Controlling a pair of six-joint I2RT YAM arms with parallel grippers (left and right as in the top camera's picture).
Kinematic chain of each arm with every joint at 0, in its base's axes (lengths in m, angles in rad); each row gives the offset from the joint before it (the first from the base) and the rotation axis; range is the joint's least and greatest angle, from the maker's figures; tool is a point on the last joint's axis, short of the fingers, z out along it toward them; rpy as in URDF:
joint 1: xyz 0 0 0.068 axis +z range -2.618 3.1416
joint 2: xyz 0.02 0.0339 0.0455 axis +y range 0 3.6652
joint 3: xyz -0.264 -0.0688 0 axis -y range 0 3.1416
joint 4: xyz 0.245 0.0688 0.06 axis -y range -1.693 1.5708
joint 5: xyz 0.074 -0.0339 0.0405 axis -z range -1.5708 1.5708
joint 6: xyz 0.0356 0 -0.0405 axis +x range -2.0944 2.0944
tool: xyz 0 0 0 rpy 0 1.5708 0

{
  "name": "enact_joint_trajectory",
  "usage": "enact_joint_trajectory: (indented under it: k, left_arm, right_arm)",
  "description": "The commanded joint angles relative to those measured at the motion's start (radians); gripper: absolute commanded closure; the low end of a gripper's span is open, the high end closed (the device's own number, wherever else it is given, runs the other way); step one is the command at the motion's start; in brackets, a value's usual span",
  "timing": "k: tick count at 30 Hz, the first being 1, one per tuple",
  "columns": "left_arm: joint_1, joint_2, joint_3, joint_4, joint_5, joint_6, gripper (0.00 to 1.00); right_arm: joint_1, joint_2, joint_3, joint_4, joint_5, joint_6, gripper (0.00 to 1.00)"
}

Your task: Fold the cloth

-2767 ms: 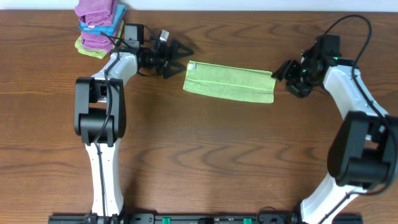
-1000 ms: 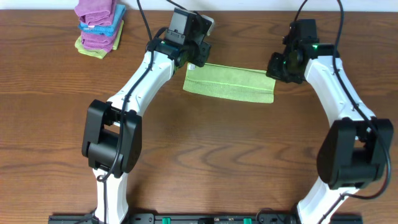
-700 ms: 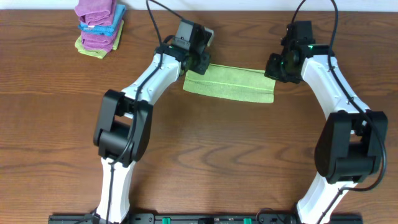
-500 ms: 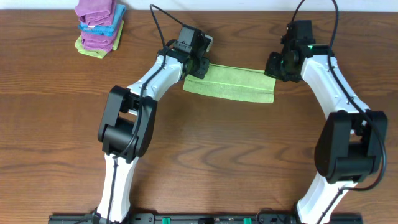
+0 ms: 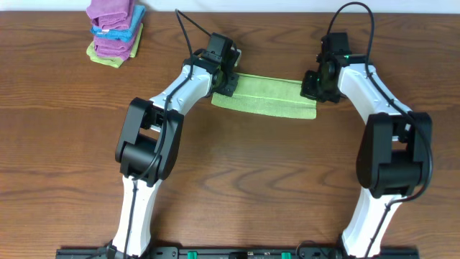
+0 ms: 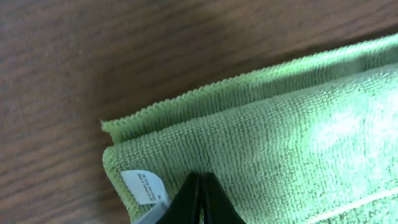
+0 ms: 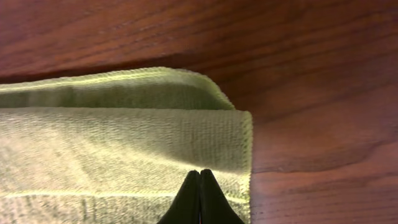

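White tag [image 6: 144, 185] on cloth [image 6: 280, 137]: print unreadable.

arms [image 5: 172, 90]: white links, black joints | cables [image 5: 352, 6]: black, thin | right wrist: warm light [image 5: 344, 57] | fingers [image 6: 190, 202]: black, pointed

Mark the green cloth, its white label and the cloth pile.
green cloth [image 5: 264, 99]: overhead view, middle of top layer.
white label [image 6: 142, 185]: left wrist view, label's centre.
cloth pile [image 5: 109, 16]: overhead view, purple top cloth.

Lime-green cloth [image 5: 264, 96] with white tag [image 6: 142, 185]; brown wood-grain table [image 5: 237, 180]; purple, blue and yellow-green towel stack [image 5: 111, 29]
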Motion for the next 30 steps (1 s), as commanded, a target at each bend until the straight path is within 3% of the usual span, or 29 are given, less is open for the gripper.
enact_joint_trajectory:
  k: [1,21,28,29,30]
  left_arm:
    - [-0.003,0.019,0.0,-0.036,-0.019,-0.009,0.94]
    - [-0.007,0.019,-0.001,-0.303,-0.019,-0.08,0.94]
    - [-0.007,0.019,-0.001,-0.307,-0.019,-0.084,0.94]
    - [-0.007,0.019,-0.001,-0.308,-0.019,-0.09,0.94]
    - [-0.007,0.019,-0.001,-0.307,-0.019,-0.099,0.94]
  right_arm:
    - [0.021,0.03,0.014,-0.004,0.018,-0.005,0.98]
    - [0.055,0.101,0.014,-0.057,0.025,-0.005,0.99]
    - [0.05,0.076,0.027,-0.124,-0.051,-0.02,0.99]
    - [0.047,0.061,0.032,-0.138,-0.071,-0.033,0.97]
    - [0.045,0.044,0.036,-0.151,-0.086,-0.045,0.86]
